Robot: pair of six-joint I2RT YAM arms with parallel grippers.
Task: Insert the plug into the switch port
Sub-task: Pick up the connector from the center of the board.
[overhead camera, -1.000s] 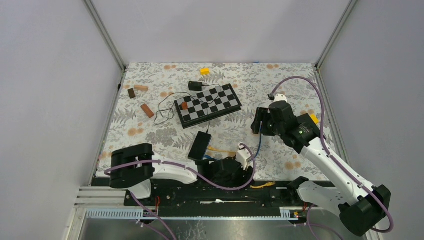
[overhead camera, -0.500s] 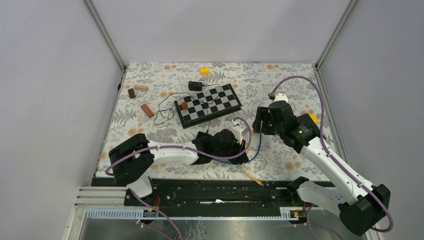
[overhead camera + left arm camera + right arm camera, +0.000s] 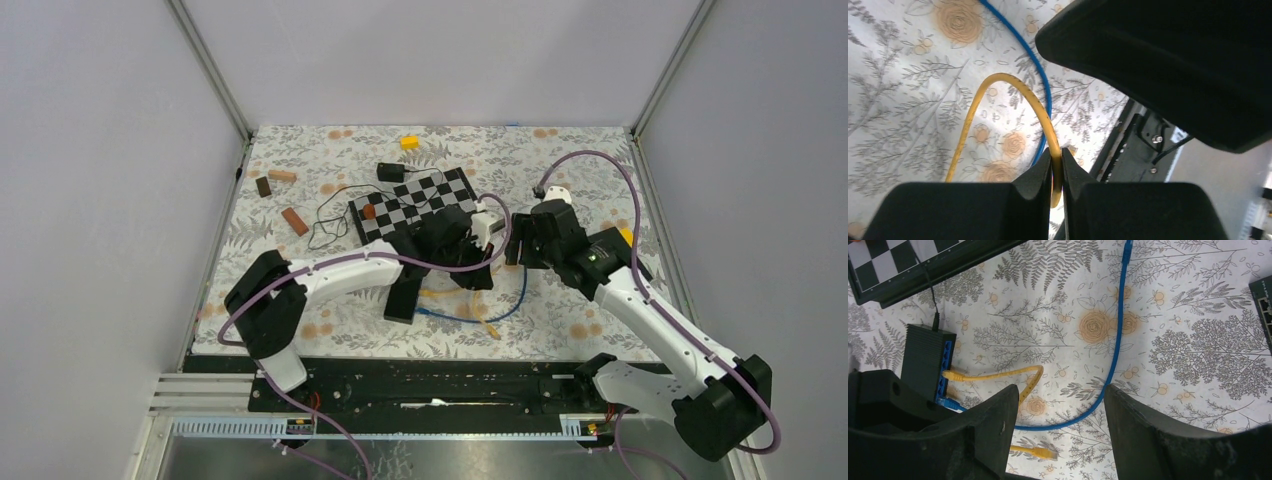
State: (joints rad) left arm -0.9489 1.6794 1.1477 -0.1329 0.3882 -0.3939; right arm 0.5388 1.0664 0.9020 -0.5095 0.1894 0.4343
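Observation:
The black switch (image 3: pixel 404 291) lies on the flowered cloth, also in the right wrist view (image 3: pixel 927 365), with a yellow plug (image 3: pixel 951 375) and a blue plug (image 3: pixel 950 403) in its ports. A yellow cable (image 3: pixel 998 80) runs from it. My left gripper (image 3: pixel 1057 172) is shut on this cable, near the table's middle (image 3: pixel 475 270). The cable's free yellow plug (image 3: pixel 1046 453) lies loose on the cloth (image 3: pixel 490 327). My right gripper (image 3: pixel 1058 395) hangs open above the cloth, beside the left one (image 3: pixel 514 245), holding nothing.
A blue cable (image 3: pixel 1115 355) curves across the cloth under the right gripper. A folding chessboard (image 3: pixel 415 208) lies behind the arms, with a thin black wire (image 3: pixel 327 215), wooden blocks (image 3: pixel 293 220) and a yellow block (image 3: pixel 409 142). Another black ported device (image 3: pixel 1264 300) sits at the right.
The left gripper closed on the yellow cable near the front edge, then swung up to the table's middle, dragging the cable and its plug. The right arm barely shifted.

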